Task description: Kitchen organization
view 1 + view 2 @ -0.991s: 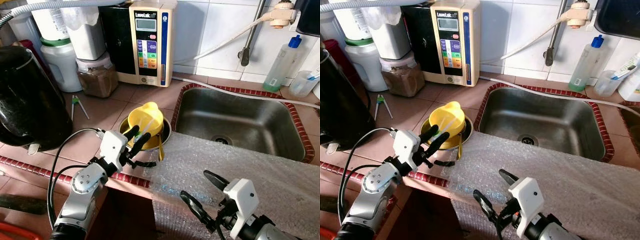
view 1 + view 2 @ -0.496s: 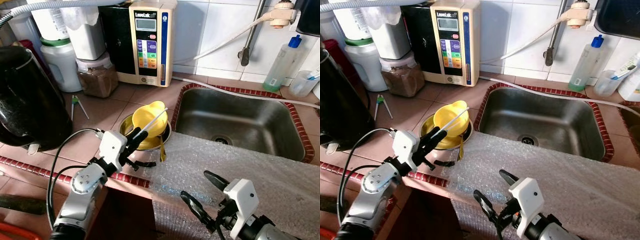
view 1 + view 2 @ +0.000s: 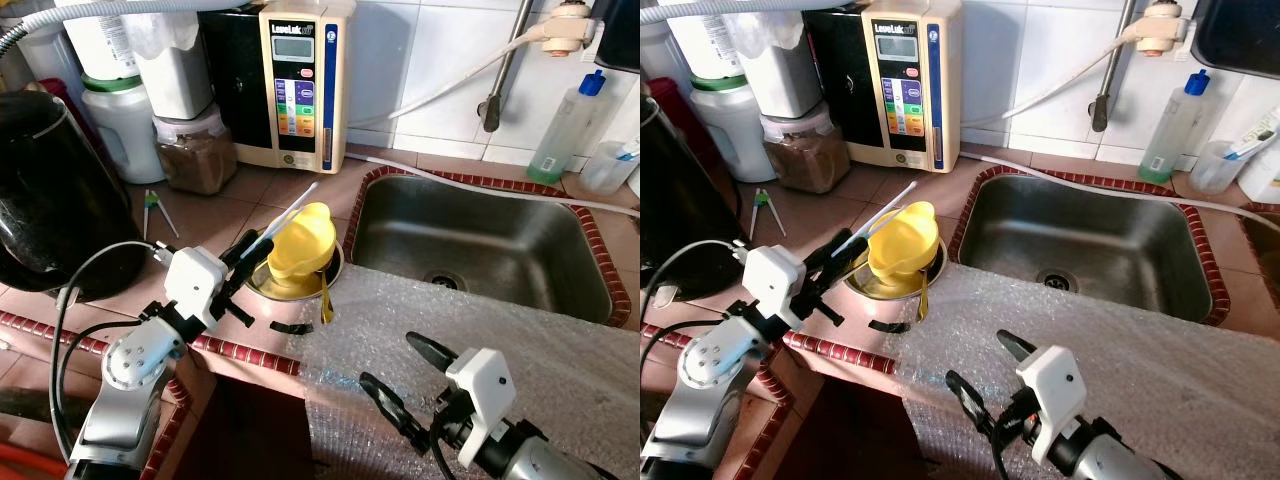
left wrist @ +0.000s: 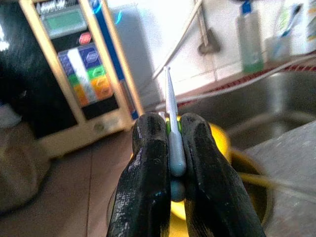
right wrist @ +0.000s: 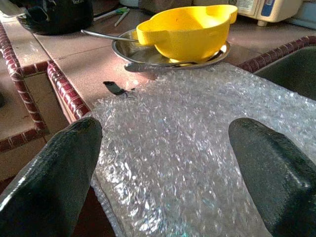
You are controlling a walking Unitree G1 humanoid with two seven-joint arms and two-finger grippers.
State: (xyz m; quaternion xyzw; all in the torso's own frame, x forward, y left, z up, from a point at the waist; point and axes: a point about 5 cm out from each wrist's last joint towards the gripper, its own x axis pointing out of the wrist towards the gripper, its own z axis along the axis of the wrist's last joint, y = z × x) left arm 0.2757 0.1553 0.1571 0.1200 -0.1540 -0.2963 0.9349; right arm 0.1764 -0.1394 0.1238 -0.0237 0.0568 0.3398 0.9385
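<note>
Left gripper pinching a thin white utensil, raised above the yellow bowl on the bench. Probably mid-removal; next, carrying it aside. Right gripper spread over bubble wrap.

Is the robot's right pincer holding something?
No, the right pincer is open, with its two black fingers spread apart above the bubble wrap.

Left tool has lifted, seemingly, the utensil clear.
</note>
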